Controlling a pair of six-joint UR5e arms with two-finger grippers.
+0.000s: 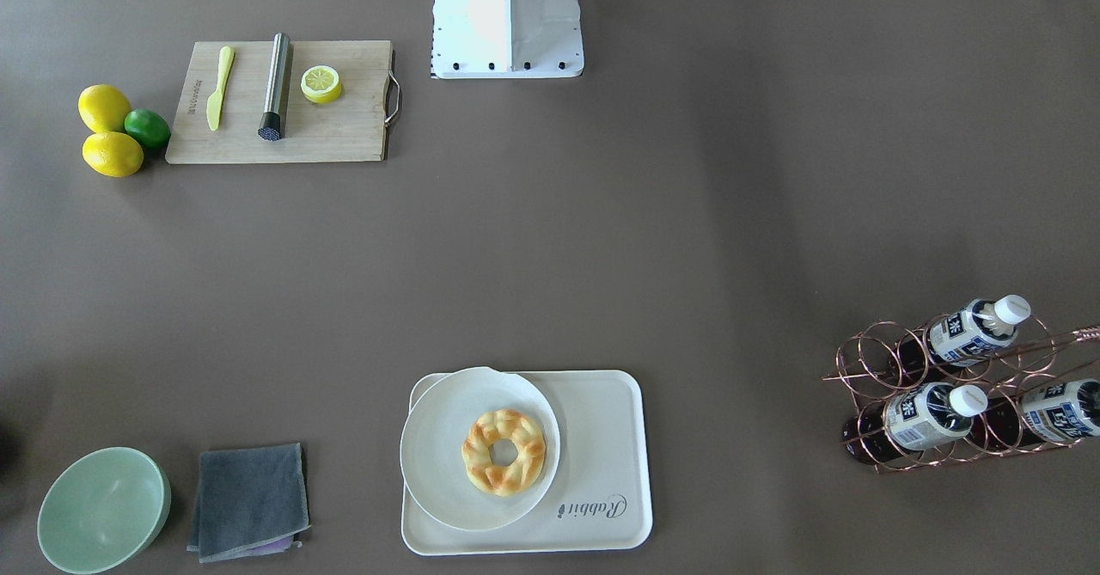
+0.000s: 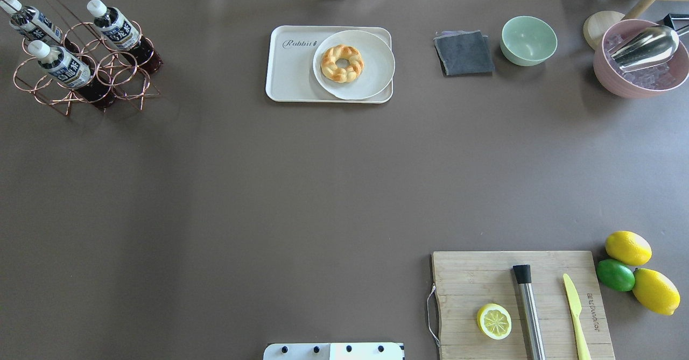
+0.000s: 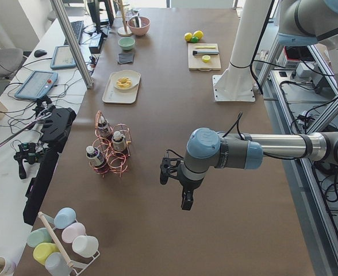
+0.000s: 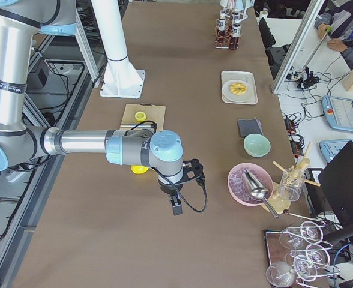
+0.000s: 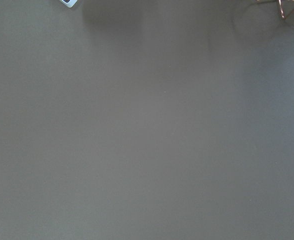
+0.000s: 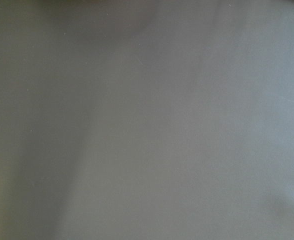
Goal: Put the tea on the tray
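Observation:
Three tea bottles lie in a copper wire rack (image 2: 115,72) at the table's far left: one (image 2: 114,26), one (image 2: 60,64) and one (image 2: 29,22). They also show in the front view (image 1: 969,332). The cream tray (image 2: 293,77) with the "Rabbit" logo lies at the far middle (image 1: 601,437). A round white plate (image 2: 371,75) with a doughnut (image 2: 342,63) rests on its right part. My left gripper (image 3: 186,201) hangs over bare table near the rack; my right gripper (image 4: 176,207) hangs over bare table. I cannot tell whether either is open or shut. Both wrist views show only table.
A grey cloth (image 2: 464,53), a green bowl (image 2: 528,40) and a pink ice bowl with a scoop (image 2: 640,61) stand at the far right. A cutting board (image 2: 468,279) with a lemon half, steel tool and yellow knife lies near right, lemons and a lime (image 2: 615,274) beside it.

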